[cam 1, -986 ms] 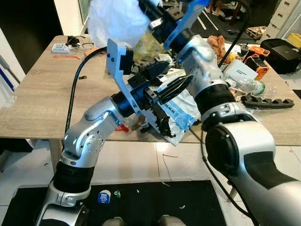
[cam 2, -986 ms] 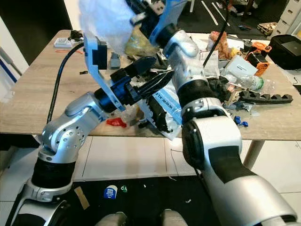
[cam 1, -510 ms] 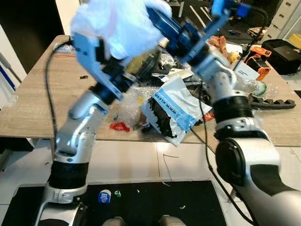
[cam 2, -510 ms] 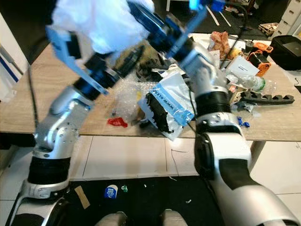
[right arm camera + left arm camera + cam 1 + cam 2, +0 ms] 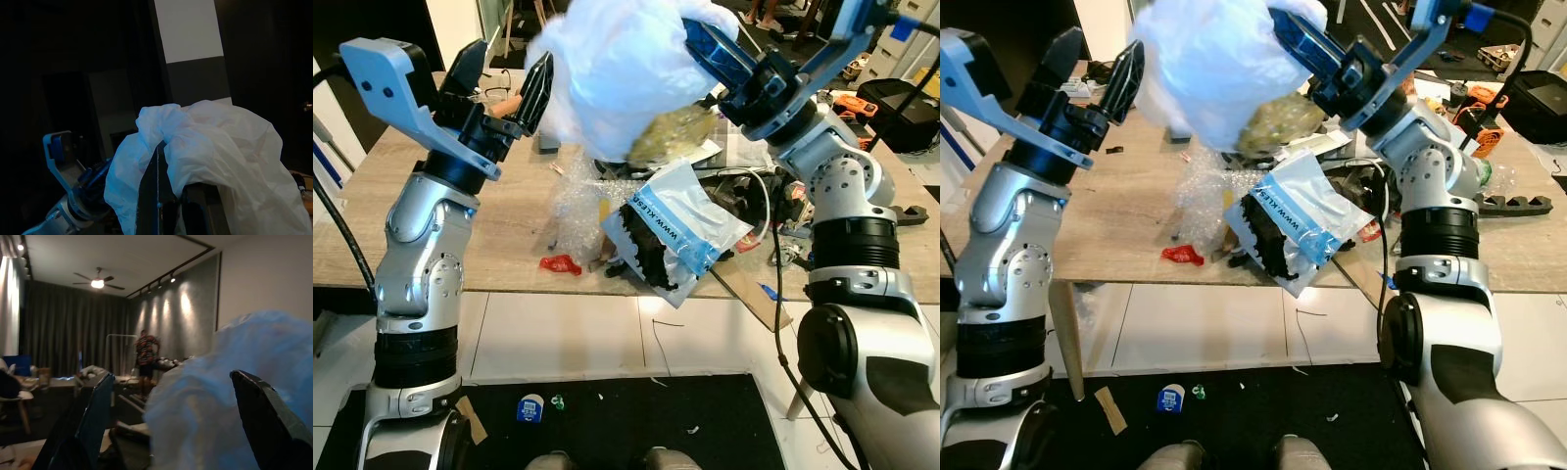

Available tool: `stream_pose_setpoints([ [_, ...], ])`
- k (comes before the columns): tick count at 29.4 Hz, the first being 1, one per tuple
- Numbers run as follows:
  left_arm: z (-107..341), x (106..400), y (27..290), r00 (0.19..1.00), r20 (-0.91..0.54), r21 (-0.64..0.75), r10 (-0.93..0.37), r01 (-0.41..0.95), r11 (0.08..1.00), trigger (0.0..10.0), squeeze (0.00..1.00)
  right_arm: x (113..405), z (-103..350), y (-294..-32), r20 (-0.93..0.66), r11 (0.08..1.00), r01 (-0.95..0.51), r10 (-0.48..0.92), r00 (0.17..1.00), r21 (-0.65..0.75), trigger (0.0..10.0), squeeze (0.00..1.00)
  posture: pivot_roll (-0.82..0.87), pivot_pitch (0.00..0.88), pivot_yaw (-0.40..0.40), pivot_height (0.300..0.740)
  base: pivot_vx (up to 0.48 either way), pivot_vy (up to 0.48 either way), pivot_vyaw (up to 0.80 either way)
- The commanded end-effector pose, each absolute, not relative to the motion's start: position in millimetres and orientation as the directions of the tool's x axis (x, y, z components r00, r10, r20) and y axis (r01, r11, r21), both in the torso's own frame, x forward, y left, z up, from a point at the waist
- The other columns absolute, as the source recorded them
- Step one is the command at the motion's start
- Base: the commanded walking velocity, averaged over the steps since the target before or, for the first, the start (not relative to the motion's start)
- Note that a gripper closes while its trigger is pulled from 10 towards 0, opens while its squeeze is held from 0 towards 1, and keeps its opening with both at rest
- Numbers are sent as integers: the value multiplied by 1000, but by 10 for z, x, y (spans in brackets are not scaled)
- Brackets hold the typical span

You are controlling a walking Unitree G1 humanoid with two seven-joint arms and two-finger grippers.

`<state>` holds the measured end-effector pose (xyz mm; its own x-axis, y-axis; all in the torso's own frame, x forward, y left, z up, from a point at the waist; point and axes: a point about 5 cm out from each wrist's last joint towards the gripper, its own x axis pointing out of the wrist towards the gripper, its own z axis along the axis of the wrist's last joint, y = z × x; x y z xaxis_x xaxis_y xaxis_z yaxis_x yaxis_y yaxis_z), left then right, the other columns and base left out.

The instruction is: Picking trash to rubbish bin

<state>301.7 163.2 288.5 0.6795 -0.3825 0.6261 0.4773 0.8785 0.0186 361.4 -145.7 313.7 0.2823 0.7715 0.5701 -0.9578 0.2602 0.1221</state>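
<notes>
Crinkled white plastic bag (image 5: 622, 73) pinched in right gripper (image 5: 705, 44), raised over cluttered wooden table (image 5: 372, 211). Left gripper (image 5: 504, 83) spread wide, empty, just beside. Blue-white pouch (image 5: 680, 230), bubble wrap (image 5: 578, 211) below.

A wooden table (image 5: 406, 211) spans the middle of the frame. At upper right lie an orange tool (image 5: 847, 103) and a black case (image 5: 911, 108). On the dark mat (image 5: 607, 421) at bottom centre sits a small blue-and-white item (image 5: 530, 407).

A crumpled white plastic bag (image 5: 220, 161) draped over the right gripper's black fingers (image 5: 155, 196), with the other arm's blue-bracketed gripper (image 5: 73, 181) near it in darkness
</notes>
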Motion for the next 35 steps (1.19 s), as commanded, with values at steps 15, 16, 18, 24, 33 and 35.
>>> stream_pose_setpoints([
  [15,2714,2747,1363,483,520,216,-704,723,656,10000,1000,3584,3025,-1400,529,250,-955,795,297,159,0,0,-26,0,-51,740,0,0,0],
  [16,2683,2803,1341,520,492,249,-699,685,685,10000,1000,3574,3007,-1361,516,241,-958,807,286,154,0,0,-26,0,-51,740,0,0,0],
  [18,2671,2897,1335,580,481,261,-658,621,739,10000,1000,3553,2986,-1301,499,219,-965,826,262,143,0,0,-24,0,-51,740,0,0,0],
  [24,2684,3008,1389,661,485,247,-573,525,814,10000,616,3530,2990,-1287,487,212,-968,837,249,130,0,0,-27,0,-50,740,0,0,0],
  [33,2662,3046,1449,695,492,252,-525,464,849,10000,0,3504,2988,-1300,477,207,-969,844,245,133,0,0,-28,0,-50,740,0,0,0],
  [35,2649,2975,1323,634,493,254,-596,550,795,10000,0,3500,2959,-1253,473,196,-971,848,239,139,0,0,-28,0,-50,740,0,0,0],
])
